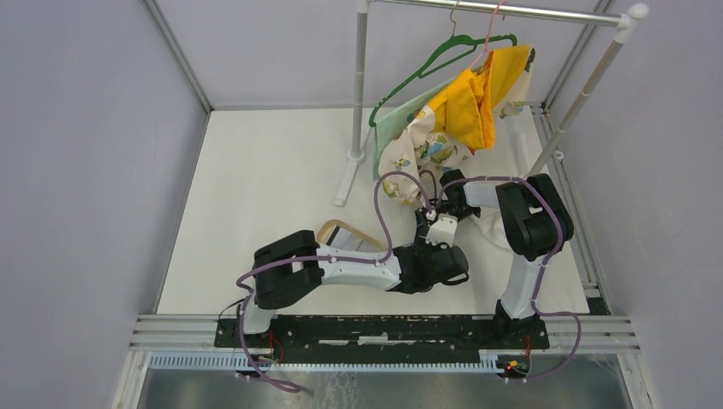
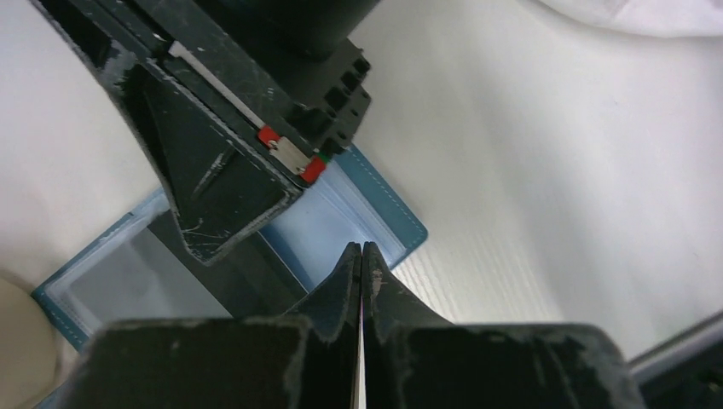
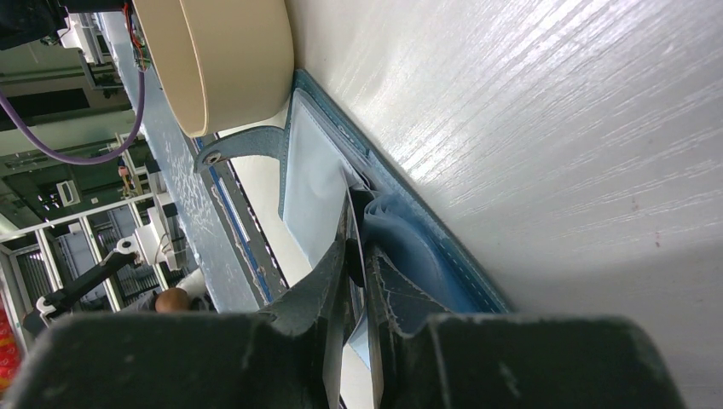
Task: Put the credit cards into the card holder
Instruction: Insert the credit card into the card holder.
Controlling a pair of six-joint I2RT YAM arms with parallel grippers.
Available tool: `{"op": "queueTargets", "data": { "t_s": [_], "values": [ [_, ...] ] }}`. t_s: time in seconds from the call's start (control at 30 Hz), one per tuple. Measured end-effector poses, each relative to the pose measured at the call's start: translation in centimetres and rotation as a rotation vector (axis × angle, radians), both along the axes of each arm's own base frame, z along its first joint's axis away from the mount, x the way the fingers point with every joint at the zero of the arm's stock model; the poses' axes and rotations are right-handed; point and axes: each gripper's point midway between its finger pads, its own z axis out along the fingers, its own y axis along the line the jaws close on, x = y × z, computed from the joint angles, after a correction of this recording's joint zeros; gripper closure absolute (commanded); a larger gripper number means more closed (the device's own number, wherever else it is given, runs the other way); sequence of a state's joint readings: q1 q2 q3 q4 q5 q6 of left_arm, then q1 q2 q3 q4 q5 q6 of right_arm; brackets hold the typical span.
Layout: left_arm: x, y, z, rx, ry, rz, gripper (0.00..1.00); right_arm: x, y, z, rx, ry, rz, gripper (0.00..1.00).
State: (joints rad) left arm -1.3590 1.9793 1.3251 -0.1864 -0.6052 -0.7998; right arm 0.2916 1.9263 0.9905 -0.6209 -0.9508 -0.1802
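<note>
- The card holder (image 2: 341, 223) lies opened flat on the worktop (image 2: 554, 170), under the tips of both my tools, with its clear pockets facing up.
- One credit card (image 2: 288, 153) stands edge-on in my right tool (image 3: 358, 254). It is pale along its visible edge.
- My right tool is clamped on that credit card, fingers nearly together and tips down against the inner face of the card holder. The card's leading edge meets a bulged pocket; I cannot tell how far in it sits.
- My left tool (image 2: 361, 252) is fully closed and grips nothing, its fingers pressed flat together. The tips sit over the teal edge of the card holder near one corner, just beside the right tool. I cannot tell whether they touch it.
- The snap strap (image 3: 247, 145) projects from the card holder ahead of my right tool, with its round stud visible.
- A tan tray (image 3: 200, 68) stands just beside that same end of the card holder.
- A white cloth (image 2: 639, 10) lies ahead and to the right of my left tool, apart from the card holder.
- Garments (image 1: 477, 102) hang from a rail (image 1: 511, 12) well beyond both tools.
</note>
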Motion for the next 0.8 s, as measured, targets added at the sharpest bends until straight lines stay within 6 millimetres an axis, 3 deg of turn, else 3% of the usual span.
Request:
{"op": "queueTargets", "data": {
  "t_s": [0.17,0.6,0.8],
  "values": [
    [0.7,0.4,-0.6,0.052,-0.012,0.049,0.96,0.0,0.0,0.0,0.000,0.000,0.000,0.80],
    [1.7,1.6,-2.7,0.133,-0.009,0.137,0.75,0.0,0.0,0.0,0.008,0.000,-0.002,0.78],
    [2.3,1.9,-2.9,0.104,0.015,0.189,0.74,0.0,0.1,0.1,0.013,0.002,-0.002,0.75]
  ]
}}
